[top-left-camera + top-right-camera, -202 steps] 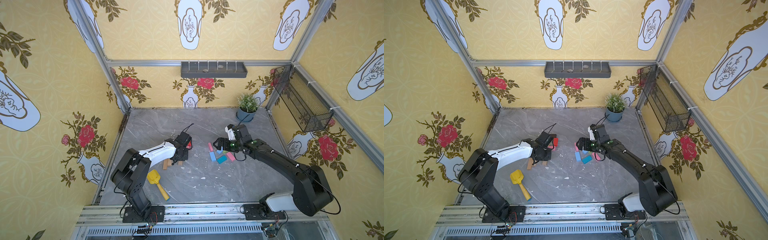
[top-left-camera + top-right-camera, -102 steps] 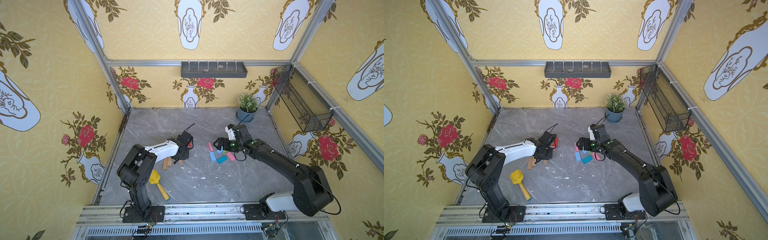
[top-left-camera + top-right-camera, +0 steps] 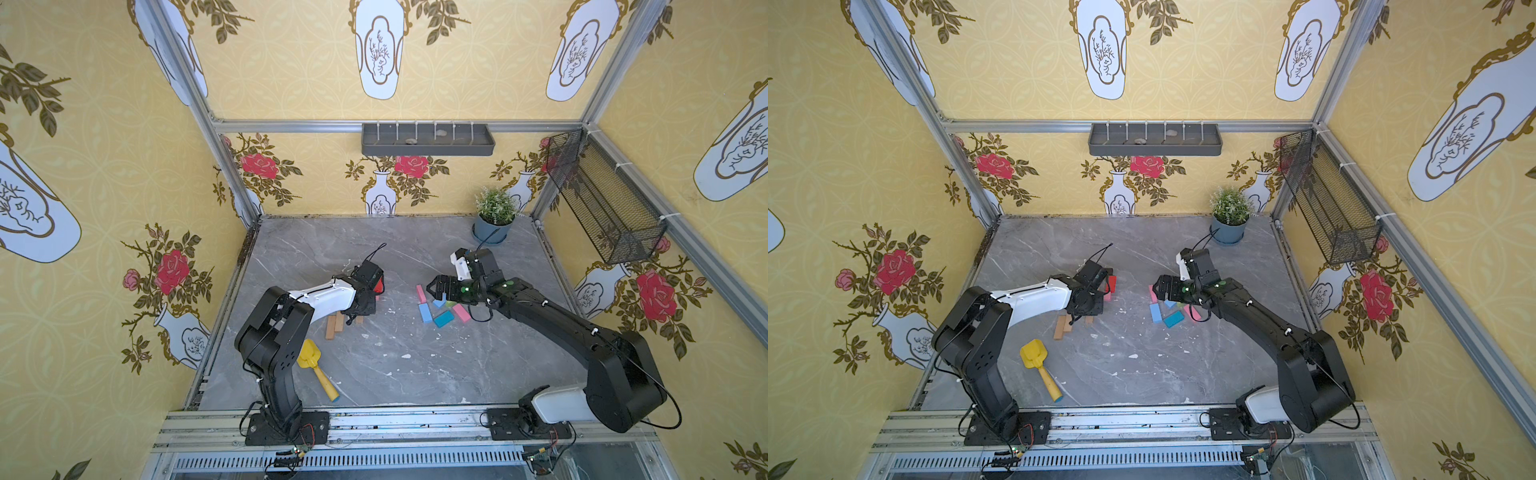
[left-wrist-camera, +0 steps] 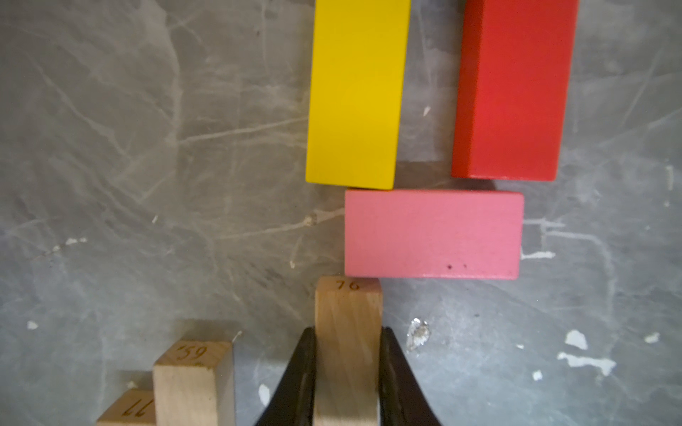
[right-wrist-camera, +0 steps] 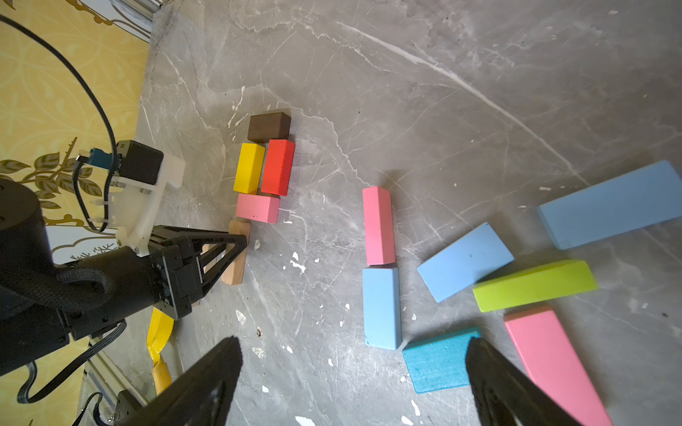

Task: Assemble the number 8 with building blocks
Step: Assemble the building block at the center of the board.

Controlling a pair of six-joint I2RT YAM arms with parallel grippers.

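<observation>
Moved since a second ago: left arm [image 3: 320, 297], elbow shifted forward; right arm [image 3: 552, 320] unchanged.

Tan block [image 4: 348, 306]: flat on worktop [image 3: 415, 365], clamped lengthwise in left gripper [image 4: 347, 335], end meeting pink block [image 4: 431, 234].

Beyond it: yellow block [image 4: 356, 92] and red block [image 4: 513, 88] side by side, brown block [image 5: 268, 126] across their far ends.

Spare tan blocks [image 4: 192, 383]: two, beside the gripper.

Right gripper [image 5: 354, 346]: jaws spread, empty, over loose blocks [image 5: 465, 262] in pink, blue, teal, green.
</observation>
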